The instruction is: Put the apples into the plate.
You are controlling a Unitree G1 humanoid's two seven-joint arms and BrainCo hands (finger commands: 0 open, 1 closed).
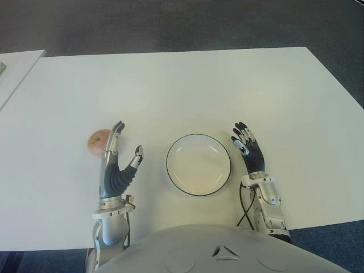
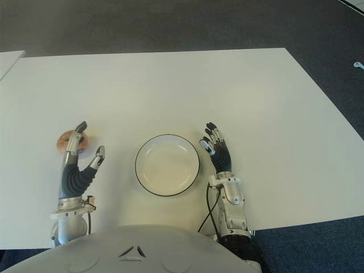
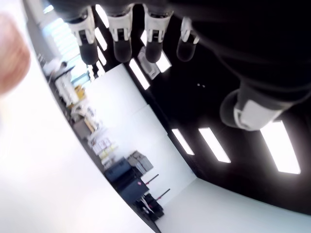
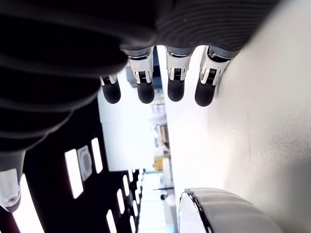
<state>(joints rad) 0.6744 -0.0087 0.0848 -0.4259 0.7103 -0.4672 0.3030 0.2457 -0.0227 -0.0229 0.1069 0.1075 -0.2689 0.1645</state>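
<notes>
One red-and-yellow apple [image 1: 98, 141] sits on the white table [image 1: 187, 85], left of the plate. The white plate [image 1: 198, 164] with a dark rim is empty, near the table's front edge. My left hand [image 1: 124, 152] stands upright just right of the apple, fingers spread, holding nothing; the fingertips partly cover the apple. In the left wrist view the apple [image 3: 10, 53] is a blurred patch beside the fingers [image 3: 121, 39]. My right hand [image 1: 243, 141] shows just right of the plate, fingers extended and empty; its wrist view shows the plate rim [image 4: 214, 208] close by.
A second white table's corner [image 1: 17, 65] shows at the far left. Dark carpet [image 1: 170, 25] lies beyond the table. A black cable [image 1: 245, 207] runs beside my right forearm.
</notes>
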